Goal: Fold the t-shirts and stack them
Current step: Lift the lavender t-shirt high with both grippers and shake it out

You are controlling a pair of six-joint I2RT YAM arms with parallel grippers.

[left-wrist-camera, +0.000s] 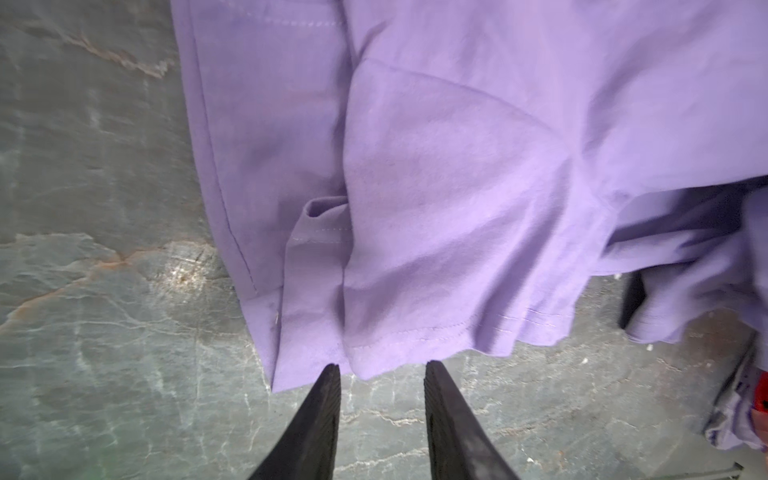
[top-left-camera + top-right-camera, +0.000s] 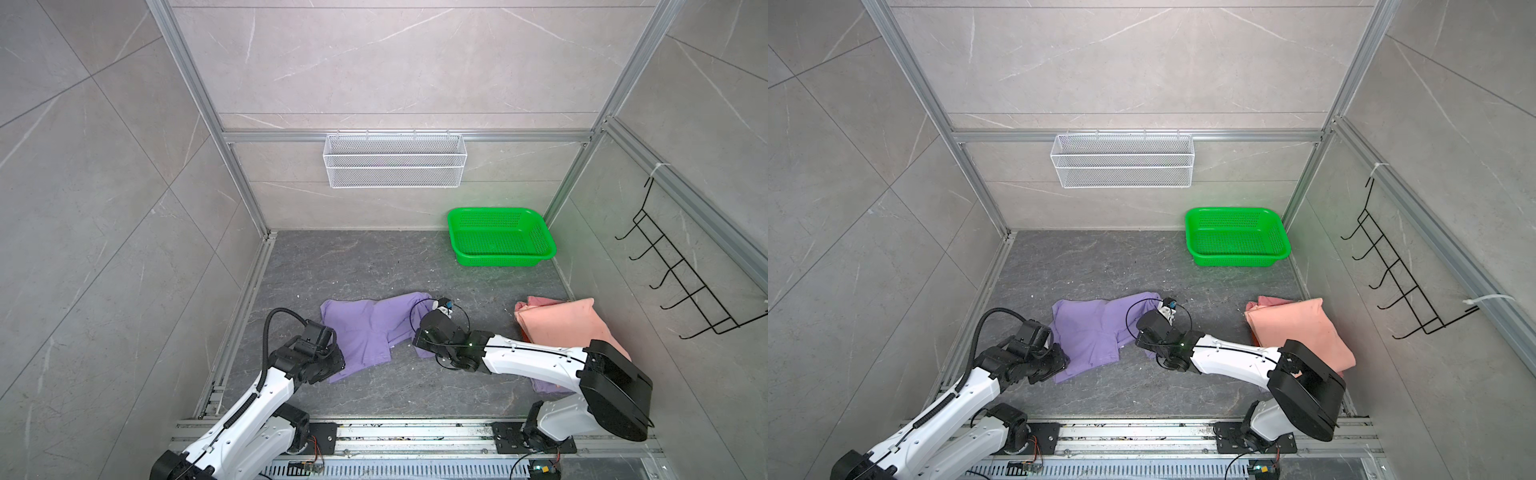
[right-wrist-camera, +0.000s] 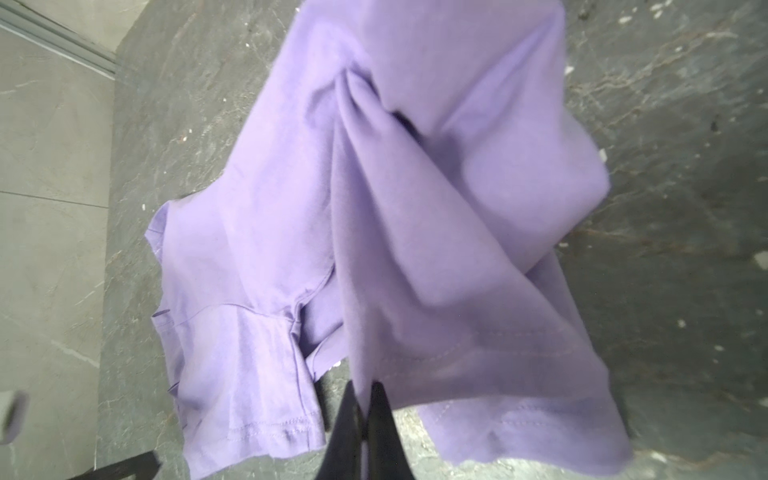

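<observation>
A lavender t-shirt (image 2: 365, 328) (image 2: 1092, 328) lies crumpled on the dark stone floor, left of the middle. My left gripper (image 1: 380, 365) is open at its hem (image 1: 415, 336), with only bare floor between the fingertips. My right gripper (image 3: 365, 386) is shut on a bunched fold of the same lavender t-shirt (image 3: 415, 208), and the cloth rises from the floor to the jaws. A folded salmon pink t-shirt (image 2: 561, 324) (image 2: 1296, 328) lies at the right. A strip of lavender cloth (image 2: 544, 386) shows beneath it, partly hidden by the right arm.
A green mesh basket (image 2: 498, 259) stands empty at the back right corner. On the back wall hangs a white wire basket (image 2: 395, 160), and on the right wall a black hook rack (image 2: 681, 282). Metal rails border the floor on the left and in front.
</observation>
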